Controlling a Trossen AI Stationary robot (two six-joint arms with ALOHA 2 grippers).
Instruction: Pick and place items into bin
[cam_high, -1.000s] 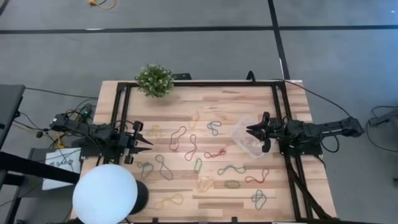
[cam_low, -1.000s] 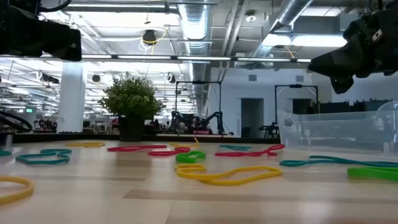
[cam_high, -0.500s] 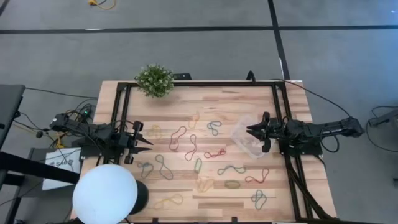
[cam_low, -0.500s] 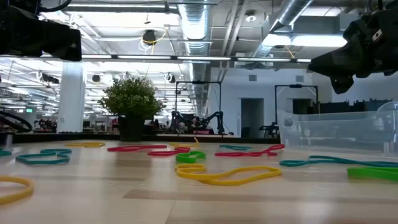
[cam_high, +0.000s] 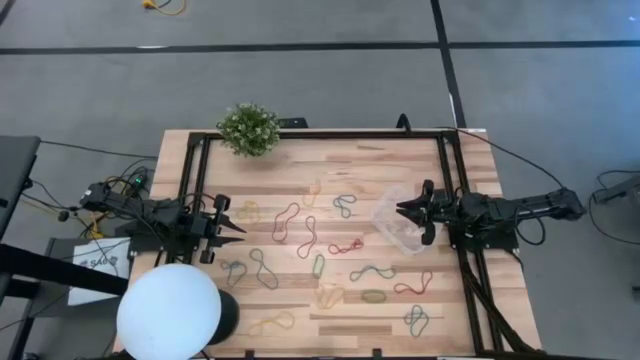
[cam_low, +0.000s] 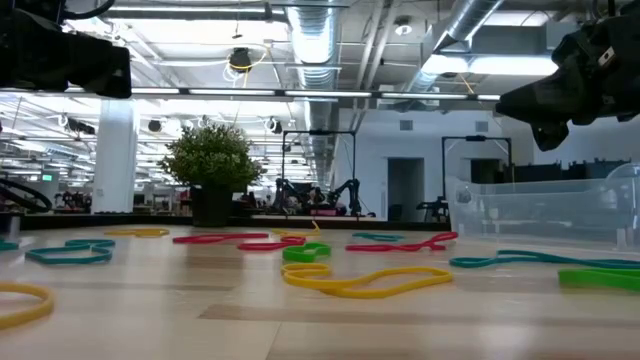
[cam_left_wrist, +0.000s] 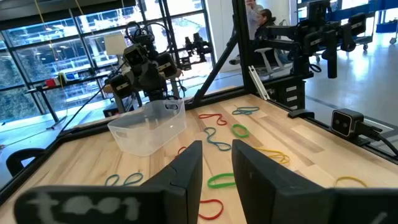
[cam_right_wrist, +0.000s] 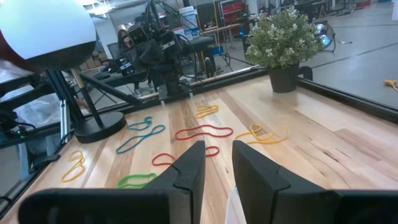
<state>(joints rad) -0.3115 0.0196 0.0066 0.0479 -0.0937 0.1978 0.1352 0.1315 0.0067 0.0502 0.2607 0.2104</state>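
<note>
Several thin rubber-band items lie flat and scattered on the wooden table, among them a red one, a blue one, a green one and a yellow one. The clear bin rests on its base at the table's right side. My right gripper hangs level above the bin's left part, pointing toward the table's left; its fingers stand slightly apart with nothing between them. At the table's left edge my left gripper hangs level and points right. It is also slightly open and holds nothing.
A potted plant stands at the far left corner. A white globe lamp on a dark base rises at the near left. A black metal frame runs along the table's far, left and right sides. Cables trail off both sides.
</note>
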